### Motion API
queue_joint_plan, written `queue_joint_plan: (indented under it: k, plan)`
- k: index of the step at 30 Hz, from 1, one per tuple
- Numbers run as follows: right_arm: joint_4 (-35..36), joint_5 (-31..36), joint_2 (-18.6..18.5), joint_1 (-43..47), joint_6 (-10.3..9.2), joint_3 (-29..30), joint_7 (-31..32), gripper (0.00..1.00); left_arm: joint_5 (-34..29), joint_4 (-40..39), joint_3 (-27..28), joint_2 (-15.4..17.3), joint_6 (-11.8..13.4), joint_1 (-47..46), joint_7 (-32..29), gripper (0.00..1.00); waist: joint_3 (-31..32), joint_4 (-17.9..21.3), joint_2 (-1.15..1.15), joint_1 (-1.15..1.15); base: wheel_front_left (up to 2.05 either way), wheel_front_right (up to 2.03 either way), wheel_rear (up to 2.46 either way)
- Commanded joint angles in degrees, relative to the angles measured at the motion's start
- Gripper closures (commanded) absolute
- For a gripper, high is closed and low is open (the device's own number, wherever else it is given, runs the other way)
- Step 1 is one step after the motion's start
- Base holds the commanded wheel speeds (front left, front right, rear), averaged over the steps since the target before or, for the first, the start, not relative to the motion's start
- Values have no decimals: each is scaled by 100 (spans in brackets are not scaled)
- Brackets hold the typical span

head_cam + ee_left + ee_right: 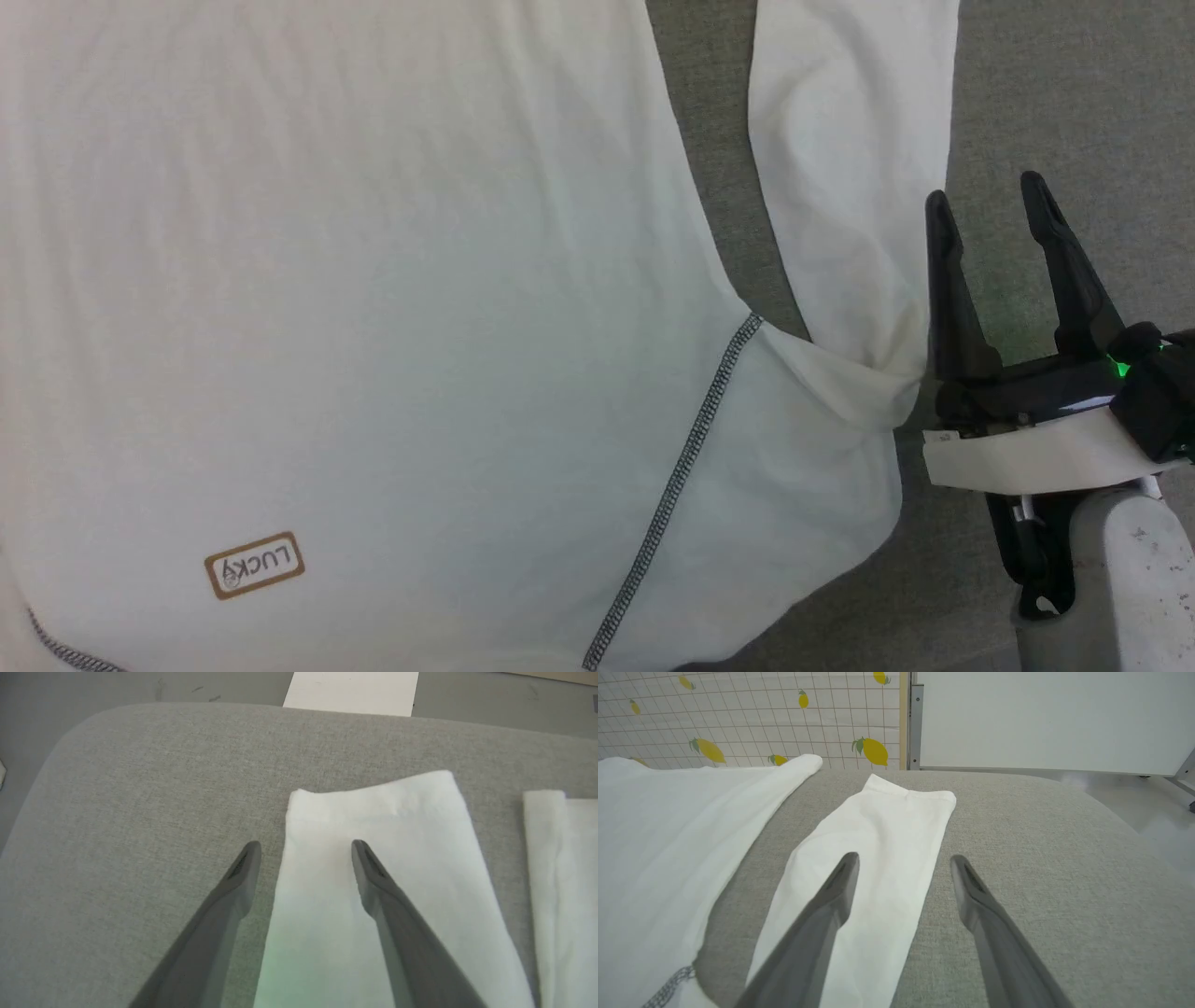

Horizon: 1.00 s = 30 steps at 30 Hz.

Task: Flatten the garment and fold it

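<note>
Dark fingers of the right gripper (pixel 904 858) rise closest to the lens, spread wide and holding nothing. One finger lies over the right sleeve (pixel 878 858). The other lies over the bare grey pad (pixel 1041 868), so the sleeve's outer edge runs between the jaws. The left gripper (pixel 306 844) is equally spread and empty, and the edge of the left sleeve (pixel 373 826) runs between its jaws. The cuff is just ahead of the fingertips.

**Hazards**
- Closing from this position could catch a thin strip of edge, or one layer alone. You would then drag the sleeve instead of lifting it, and it may slip out.
- Fabric is bunched (pixel 859 383) at the armpit, beside the base of the right jaws. If you fold over it, the crease will probably be trapped.
- You cannot judge clearance above the cloth from these views, so treat contact as possible. A fingertip that snags would wrinkle the garment (pixel 373 280), whose body is spread flat well outside the right jaws, on the seam (pixel 686 457) side.

**Arm pose**
- Right arm: the forearm enters low, with the fingers pointing along the sleeve towards its cuff and roughly parallel to its edge.
- Left arm: the wrist is pitched down at the pad, with the fingers aimed at the cuff end.
</note>
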State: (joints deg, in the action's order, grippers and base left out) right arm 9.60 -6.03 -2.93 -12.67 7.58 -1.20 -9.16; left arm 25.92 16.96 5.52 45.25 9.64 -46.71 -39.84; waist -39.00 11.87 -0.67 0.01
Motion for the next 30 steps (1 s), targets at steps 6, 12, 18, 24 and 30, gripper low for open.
queue_joint_plan:
  k: [6, 12, 18, 24, 30]
  plan:
    - [-81, -79, 5, -72, -9, -1, -82, 0, 339, -169, 390, -15, 198, 423, -156, 0, -308, 282, 67, -1, 0, 0, 0]
    - [-78, -82, 5, -78, -9, -30, -53, 0, 693, -7, 530, -210, 150, 642, -319, 100, -216, 248, 67, -1, 0, 0, 0]
    - [-195, -17, 5, 2, -9, -39, 8, 0, 570, 275, 686, -186, -145, 923, 767, 100, 341, 45, 67, -1, 0, 0, 0]
    - [-321, 4, 5, 226, -9, 41, 105, 0, 374, 593, 911, 40, -312, 1280, 1696, 100, 1216, -237, 67, -1, 0, 0, 0]
    - [-377, -19, 5, 657, -9, 174, 255, 0, 284, 585, 971, 169, -419, 1747, 1949, 100, 2156, -545, 67, -1, 0, 0, 0]
